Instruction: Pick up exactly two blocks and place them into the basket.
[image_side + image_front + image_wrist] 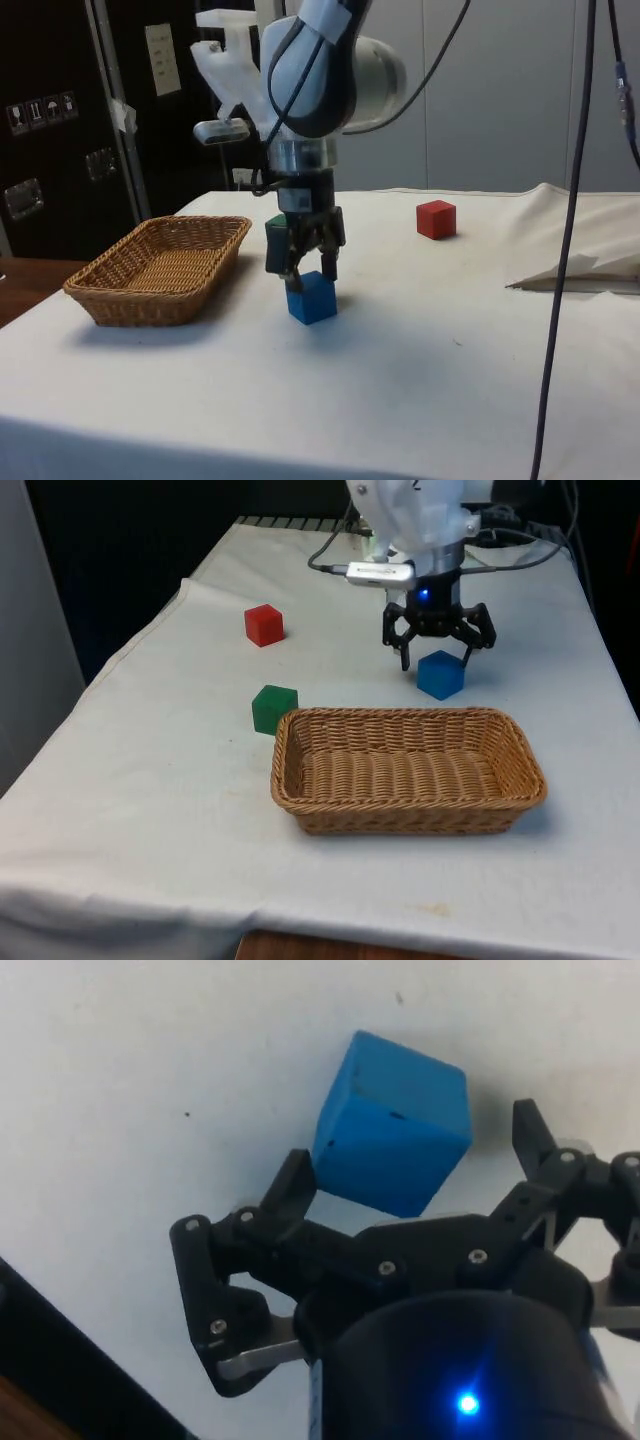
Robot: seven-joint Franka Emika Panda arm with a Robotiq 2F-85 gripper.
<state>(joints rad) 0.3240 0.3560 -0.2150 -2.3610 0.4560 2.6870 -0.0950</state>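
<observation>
- The black two-finger gripper [437, 652] hovers just above the small blue cube-shaped block [440, 674], fingers spread wide and grasping nothing; the side view puts the fingertips level with the block's top.
- In the wrist view the blue block [392, 1123] lies between the two fingers [288, 1188] but turned at an angle to them, so its corners rather than its flat faces point toward the pads.
- The block sits directly beneath the gripper on the white cloth-covered table [150, 780], and the empty woven wicker basket [408, 771] lies just beyond it, toward the camera in the front view.
- The green cube block [273, 708] rests farther from the gripper, touching or nearly touching the basket's corner; the red cube block [264, 624] stands well apart.
- The blue block looks rigid, light and smooth-sided, probably foam or painted wood; a firm squeeze should not harm it.
- Best hold: two opposite flat faces, near mid-height, after rotating the wrist to square up; pinching across corners risks the block twisting out.
</observation>
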